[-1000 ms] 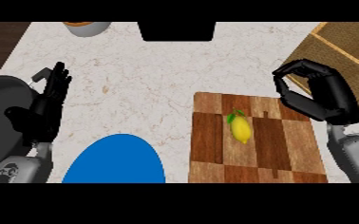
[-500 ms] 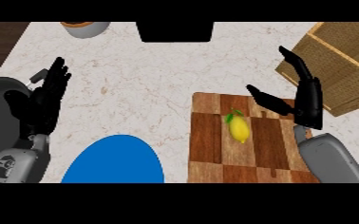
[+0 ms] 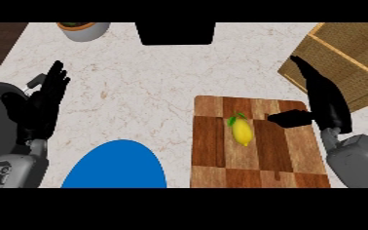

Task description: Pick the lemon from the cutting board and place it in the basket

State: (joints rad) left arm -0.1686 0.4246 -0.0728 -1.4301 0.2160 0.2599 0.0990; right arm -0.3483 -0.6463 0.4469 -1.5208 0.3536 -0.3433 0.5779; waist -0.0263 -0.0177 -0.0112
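The lemon [image 3: 243, 131] lies ungrasped on the cutting board [image 3: 215, 161]. The right hand [image 3: 327, 105] is spread wide beside it; grasp and transfer to the basket [image 3: 338, 53] remain.

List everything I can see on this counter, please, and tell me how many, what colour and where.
lemon: one, yellow with a green leaf, on the cutting board
cutting board: one, brown wood, lower right
basket: one, tan woven, upper right
plate: one, blue, bottom left of centre
pot: one, grey with orange rim, top left
dark block: one, black, top centre
left hand: black, open, resting at left edge
right hand: black, open, right of the lemon
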